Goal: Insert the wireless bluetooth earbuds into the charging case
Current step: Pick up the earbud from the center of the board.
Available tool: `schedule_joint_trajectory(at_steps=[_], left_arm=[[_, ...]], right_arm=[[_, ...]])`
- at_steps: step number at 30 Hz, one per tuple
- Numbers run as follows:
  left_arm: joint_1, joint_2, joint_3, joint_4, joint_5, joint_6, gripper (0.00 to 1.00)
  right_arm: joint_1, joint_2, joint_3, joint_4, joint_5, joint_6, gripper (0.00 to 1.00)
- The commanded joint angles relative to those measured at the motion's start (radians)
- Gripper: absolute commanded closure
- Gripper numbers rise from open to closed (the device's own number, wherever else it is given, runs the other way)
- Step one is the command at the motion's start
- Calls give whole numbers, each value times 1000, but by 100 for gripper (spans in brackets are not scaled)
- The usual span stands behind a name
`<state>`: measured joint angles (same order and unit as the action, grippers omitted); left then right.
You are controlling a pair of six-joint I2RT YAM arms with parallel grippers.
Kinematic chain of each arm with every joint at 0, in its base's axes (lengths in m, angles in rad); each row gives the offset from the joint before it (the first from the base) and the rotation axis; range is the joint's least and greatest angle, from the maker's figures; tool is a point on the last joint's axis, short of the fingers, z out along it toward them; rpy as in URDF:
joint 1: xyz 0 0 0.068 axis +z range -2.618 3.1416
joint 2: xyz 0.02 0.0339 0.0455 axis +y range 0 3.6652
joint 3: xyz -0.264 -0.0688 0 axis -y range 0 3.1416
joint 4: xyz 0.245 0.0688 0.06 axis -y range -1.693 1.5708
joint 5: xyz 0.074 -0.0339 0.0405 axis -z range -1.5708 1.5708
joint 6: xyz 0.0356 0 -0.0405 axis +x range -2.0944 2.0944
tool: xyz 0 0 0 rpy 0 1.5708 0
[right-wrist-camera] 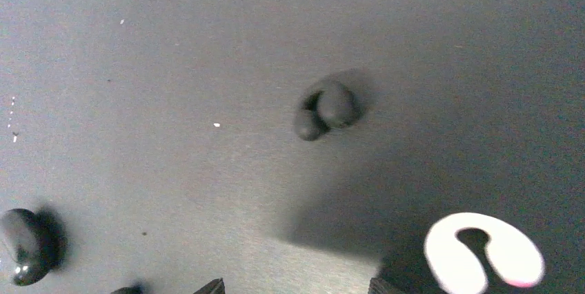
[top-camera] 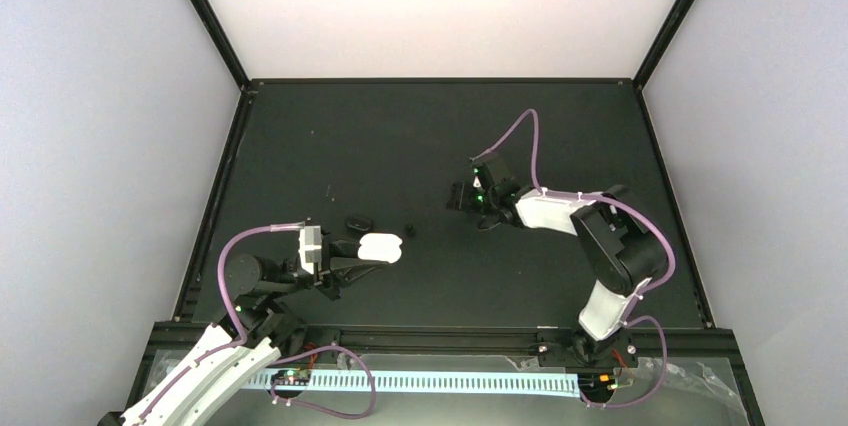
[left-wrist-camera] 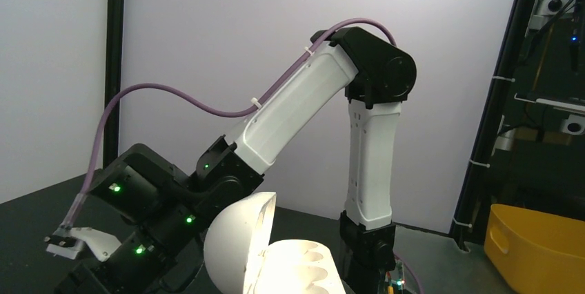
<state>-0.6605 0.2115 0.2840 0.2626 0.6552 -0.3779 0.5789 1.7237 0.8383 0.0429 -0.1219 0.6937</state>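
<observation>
The white charging case (top-camera: 381, 248) sits off the mat with its lid up, and my left gripper (top-camera: 345, 258) is shut on its near end. In the left wrist view the lid (left-wrist-camera: 238, 246) stands open over the base (left-wrist-camera: 310, 266), whose moulded hollows show; the fingers themselves are out of that frame. One small black earbud (top-camera: 408, 230) lies on the mat just right of the case. It also shows in the right wrist view as the black earbud (right-wrist-camera: 325, 109). My right gripper (top-camera: 460, 196) hovers to the earbud's right, open (right-wrist-camera: 296, 287), with nothing between its fingertips (right-wrist-camera: 214, 286).
A black oval case (top-camera: 357, 220) lies just behind the white one, and appears at the lower left in the right wrist view as the black case (right-wrist-camera: 24, 246). The black mat (top-camera: 430, 136) is bounded by a raised frame. A yellow bin (left-wrist-camera: 538, 239) stands beyond the table.
</observation>
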Motion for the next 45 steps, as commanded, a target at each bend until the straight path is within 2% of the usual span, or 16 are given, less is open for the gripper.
schedule_joint_trajectory(at_steps=[1,8,12,18,28,36,45], left_arm=[[7,-9,12,23,8,-13,98],[7,-18,12,17,-3,-9,98],[6,-16,15,17,-3,-6,99],[6,-22,18,5,-1,-3,98],[5,-33,24,-19,-11,5,98],[4,-21,17,4,-9,4,98],[5,-5,18,16,-2,5,98]], right_arm=[[30,25,49,-2,3,19,46],[25,-131,10,-67,68,-48,39],[-20,-187,1,-75,91,-70,35],[-114,-97,49,-57,39,-81,34],[-129,51,145,-53,5,-80,34],[-129,92,100,-33,-42,-76,35],[-111,42,5,-15,-66,-71,38]])
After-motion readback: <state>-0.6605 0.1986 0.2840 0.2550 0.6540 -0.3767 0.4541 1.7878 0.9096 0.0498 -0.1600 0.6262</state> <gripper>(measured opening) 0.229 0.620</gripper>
